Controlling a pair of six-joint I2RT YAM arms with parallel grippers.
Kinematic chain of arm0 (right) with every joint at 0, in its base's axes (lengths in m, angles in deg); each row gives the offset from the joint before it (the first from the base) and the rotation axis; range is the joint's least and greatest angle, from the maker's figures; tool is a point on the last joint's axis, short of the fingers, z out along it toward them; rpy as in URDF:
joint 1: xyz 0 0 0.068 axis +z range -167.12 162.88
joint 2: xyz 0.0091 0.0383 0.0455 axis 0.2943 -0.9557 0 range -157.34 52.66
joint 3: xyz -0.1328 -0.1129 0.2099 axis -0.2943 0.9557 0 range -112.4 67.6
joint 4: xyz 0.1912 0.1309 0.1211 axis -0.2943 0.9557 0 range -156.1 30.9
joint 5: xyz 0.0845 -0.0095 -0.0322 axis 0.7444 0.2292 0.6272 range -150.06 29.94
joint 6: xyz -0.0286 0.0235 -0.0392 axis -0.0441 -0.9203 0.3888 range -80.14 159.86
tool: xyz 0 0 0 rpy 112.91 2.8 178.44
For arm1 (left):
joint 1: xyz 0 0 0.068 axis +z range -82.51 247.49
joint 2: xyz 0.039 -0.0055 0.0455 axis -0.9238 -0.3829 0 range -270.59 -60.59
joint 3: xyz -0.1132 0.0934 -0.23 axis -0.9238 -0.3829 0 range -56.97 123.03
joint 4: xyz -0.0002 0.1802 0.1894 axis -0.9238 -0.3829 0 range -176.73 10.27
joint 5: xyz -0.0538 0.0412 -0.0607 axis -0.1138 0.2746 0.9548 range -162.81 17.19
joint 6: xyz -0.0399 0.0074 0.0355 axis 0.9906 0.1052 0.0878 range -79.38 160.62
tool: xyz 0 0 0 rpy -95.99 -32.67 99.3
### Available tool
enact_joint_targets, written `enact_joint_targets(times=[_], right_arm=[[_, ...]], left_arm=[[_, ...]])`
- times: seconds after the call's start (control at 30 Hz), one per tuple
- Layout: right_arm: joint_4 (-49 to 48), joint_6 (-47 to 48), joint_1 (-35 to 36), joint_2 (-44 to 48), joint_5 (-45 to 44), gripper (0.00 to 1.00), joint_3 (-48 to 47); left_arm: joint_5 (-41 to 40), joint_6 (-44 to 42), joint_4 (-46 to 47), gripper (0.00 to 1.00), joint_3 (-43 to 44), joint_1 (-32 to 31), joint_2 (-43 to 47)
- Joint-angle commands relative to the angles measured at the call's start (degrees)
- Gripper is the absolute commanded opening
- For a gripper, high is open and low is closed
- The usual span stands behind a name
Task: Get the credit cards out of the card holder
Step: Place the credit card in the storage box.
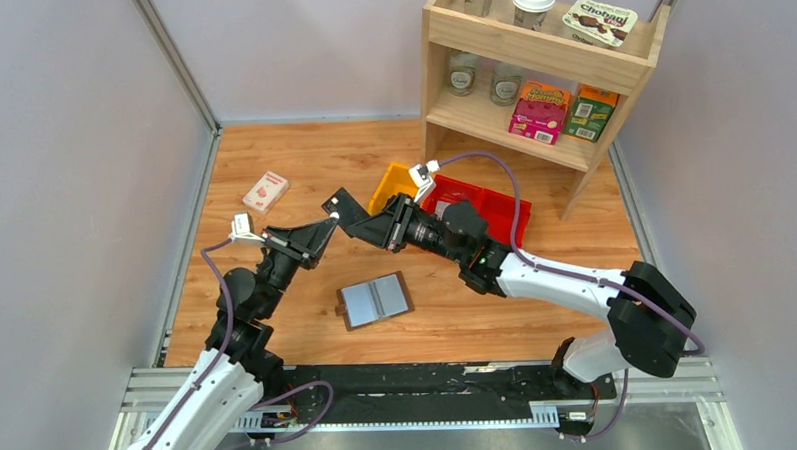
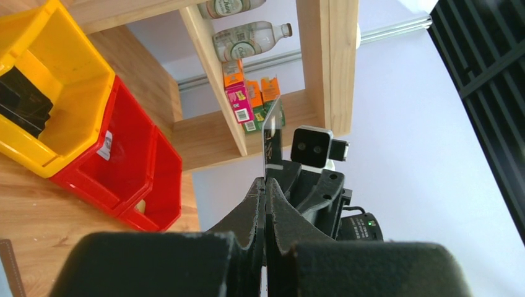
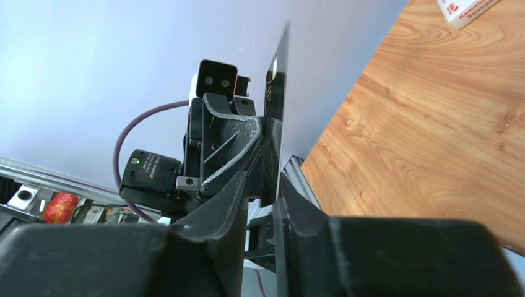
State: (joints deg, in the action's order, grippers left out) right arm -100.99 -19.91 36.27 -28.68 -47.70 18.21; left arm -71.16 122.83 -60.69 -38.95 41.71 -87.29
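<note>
The card holder (image 1: pixel 375 300) lies spread open and flat on the counter (image 1: pixel 302 158), near the arm bases, probably so its pockets stay within reach. A black card (image 3: pixel 275 93) is raised in the air above it, between the two arms, which reads as a handover. The left pincer (image 2: pixel 265 185) is clenched on one end, holding the card roughly flat, while the right pincer (image 3: pixel 263 185) straddles the other end with its jaws drawn close; whether they press on it yet I cannot tell.
</note>
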Motion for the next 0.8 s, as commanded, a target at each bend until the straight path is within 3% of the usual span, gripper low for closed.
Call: enact_joint_targets(times=[0.0,0.07,0.17,0.23,0.3,0.33,0.4,0.47,0.63,0.77], right_arm=[[-1.1,2.0,0.1,0.4,-0.5,0.15,-2.3],[0.1,3.0,0.1,0.9,-0.7,0.02,-2.3],[2.8,5.4,0.1,2.1,-0.9,0.0,-2.2],[6.3,7.5,-0.6,3.1,-0.8,0.0,-2.7],[13.8,10.4,-1.9,4.6,-0.1,0.0,-3.9],[17.1,11.9,-2.5,5.2,-0.1,0.0,-4.4],[24.9,16.4,-4.1,6.4,0.1,0.0,-6.4],[32.3,20.9,-5.0,7.8,-1.4,0.0,-8.0],[50.3,30.6,-8.0,7.4,-7.3,0.0,-14.1],[59.7,34.5,-11.6,3.5,-8.5,0.0,-18.8]], left_arm=[[0.6,1.1,3.4,0.0,-0.5,0.0,0.3],[0.8,0.9,3.5,0.0,-0.7,-0.1,0.4],[0.8,0.1,3.0,0.0,-1.6,-0.1,1.1],[0.7,-2.3,1.3,0.06,-2.1,-0.1,3.0],[-0.1,-5.9,-3.7,0.21,-2.0,-0.1,5.5],[-0.2,-7.4,-7.7,0.35,-1.9,0.0,6.6],[-1.5,-13.6,-15.8,0.52,-0.7,-0.1,9.6],[-4.1,-21.1,-27.3,0.63,3.3,0.0,11.9],[-8.2,-35.3,-47.7,0.8,12.6,0.0,8.2],[-8.8,-41.8,-55.9,0.87,18.3,-0.1,1.3]])
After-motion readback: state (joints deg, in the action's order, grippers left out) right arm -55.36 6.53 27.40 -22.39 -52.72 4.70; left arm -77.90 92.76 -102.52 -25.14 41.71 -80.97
